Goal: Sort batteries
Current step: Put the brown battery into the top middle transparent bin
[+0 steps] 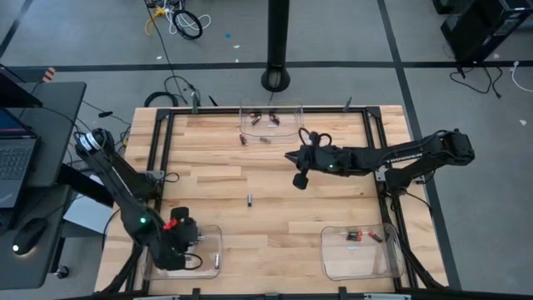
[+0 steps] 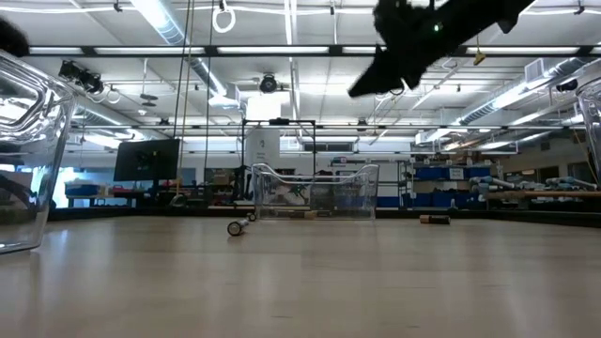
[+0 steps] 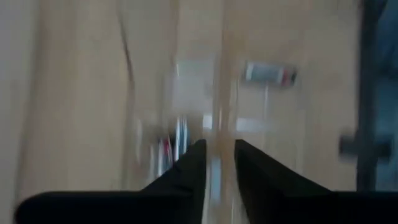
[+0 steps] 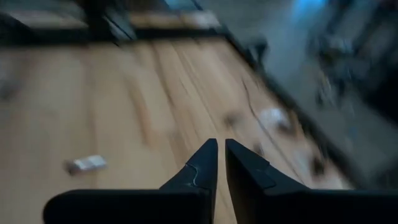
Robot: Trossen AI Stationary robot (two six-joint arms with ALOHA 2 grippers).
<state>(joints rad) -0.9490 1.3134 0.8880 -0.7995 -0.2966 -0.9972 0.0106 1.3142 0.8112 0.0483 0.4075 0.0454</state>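
Right tool (image 1: 299, 180) up and to one side of small silvery-grey cylindrical battery (image 1: 249, 199) on table (image 1: 275, 237)

One camera hangs above me and looks straight down on the whole table (image 1: 266, 208), with both my arms in its frame. Another sits at tabletop level, facing across the wood into the room behind. A camera rides on each of my wrists, close behind the fingers, looking down along them at the boards. A lone battery (image 1: 249, 198) near mid-table shows from above and in my right wrist's view (image 4: 87, 163).
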